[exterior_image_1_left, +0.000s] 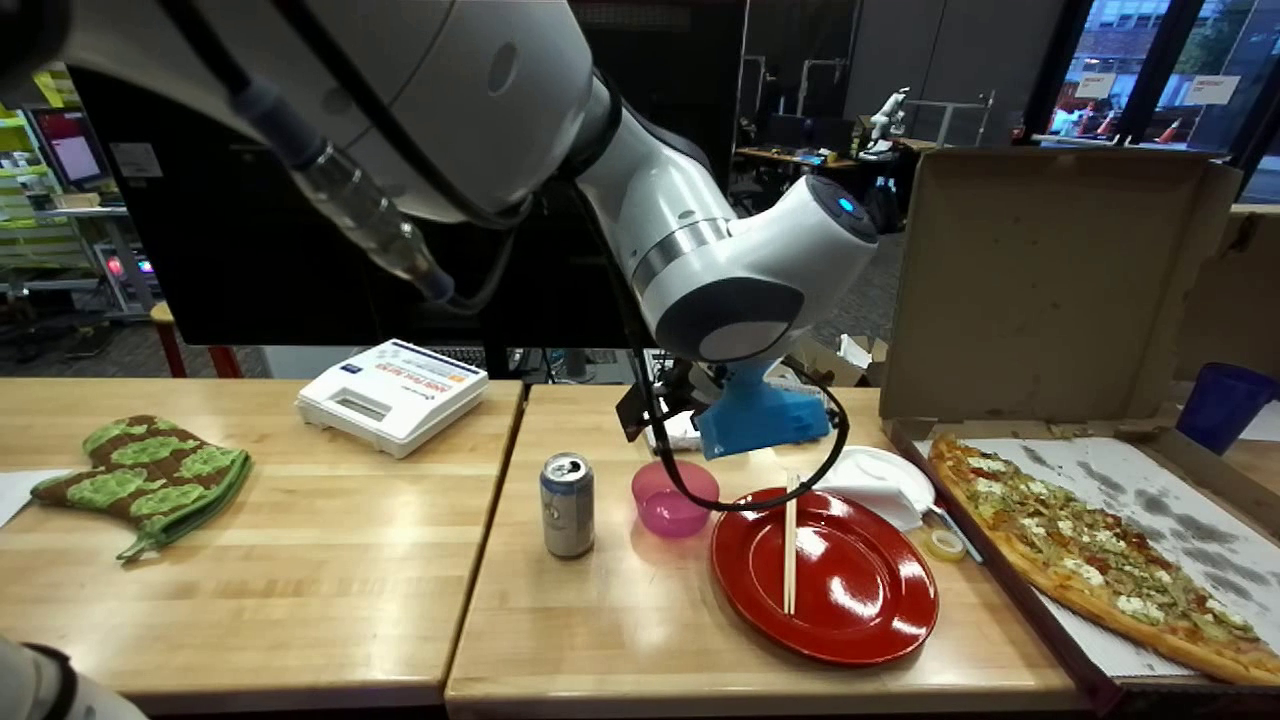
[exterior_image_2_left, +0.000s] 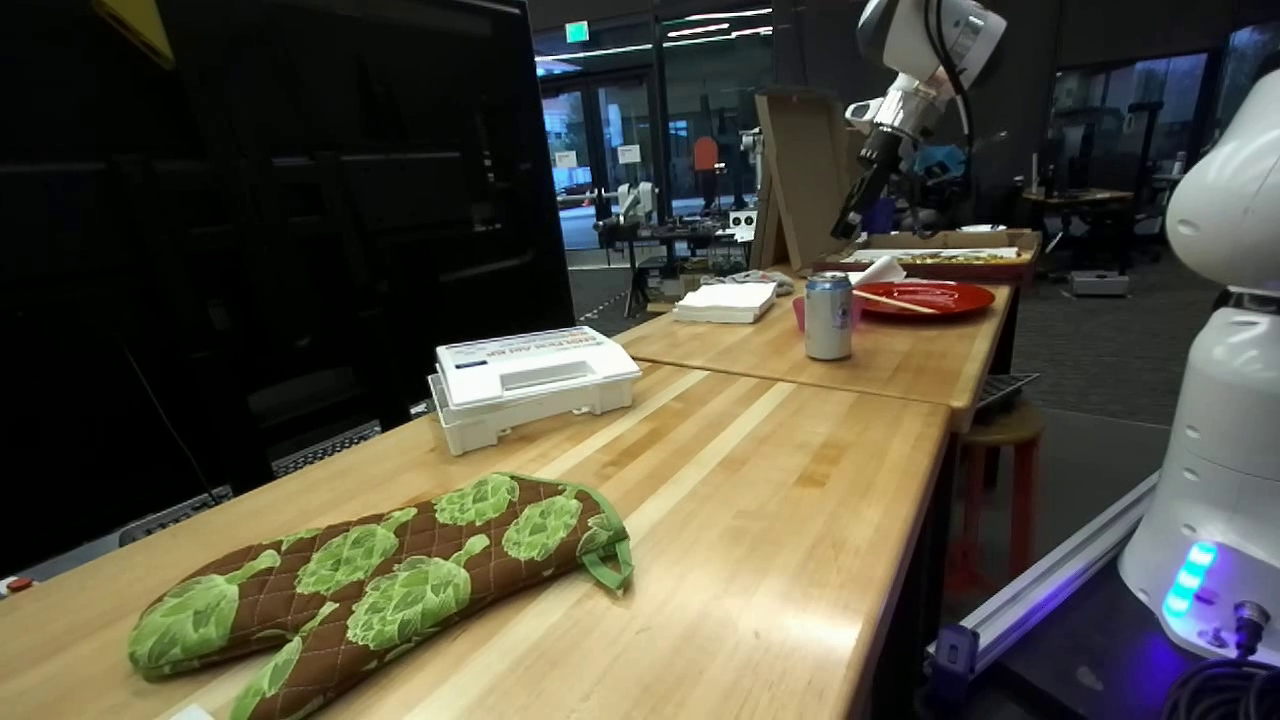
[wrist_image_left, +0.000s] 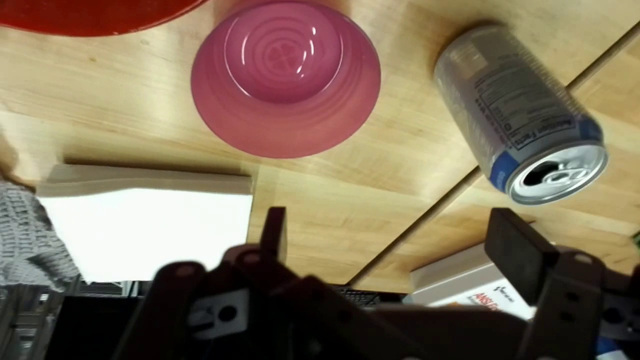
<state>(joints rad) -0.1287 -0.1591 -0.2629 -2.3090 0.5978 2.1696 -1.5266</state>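
Observation:
My gripper (wrist_image_left: 392, 232) hangs above the table with its jaws spread wide and nothing between them. In the wrist view a translucent pink bowl (wrist_image_left: 285, 127) lies ahead of the fingers. An opened silver-and-blue can (wrist_image_left: 510, 100) stands beside the bowl, near the right finger. A stack of white napkins (wrist_image_left: 155, 230) sits near the left finger. Part of a red plate (wrist_image_left: 95, 15) shows at the top left corner; in an exterior view, chopsticks (exterior_image_1_left: 790, 560) rest across it. A blue piece on the wrist (exterior_image_1_left: 765, 420) hides much of the gripper there.
An open pizza box (exterior_image_1_left: 1060, 290) holds half a pizza (exterior_image_1_left: 1085, 555) beside the plate. A white first-aid case (exterior_image_1_left: 400, 395) and a green-brown oven mitt (exterior_image_2_left: 400, 580) lie on the adjoining table. A large black screen (exterior_image_2_left: 250, 230) stands along the table's back edge.

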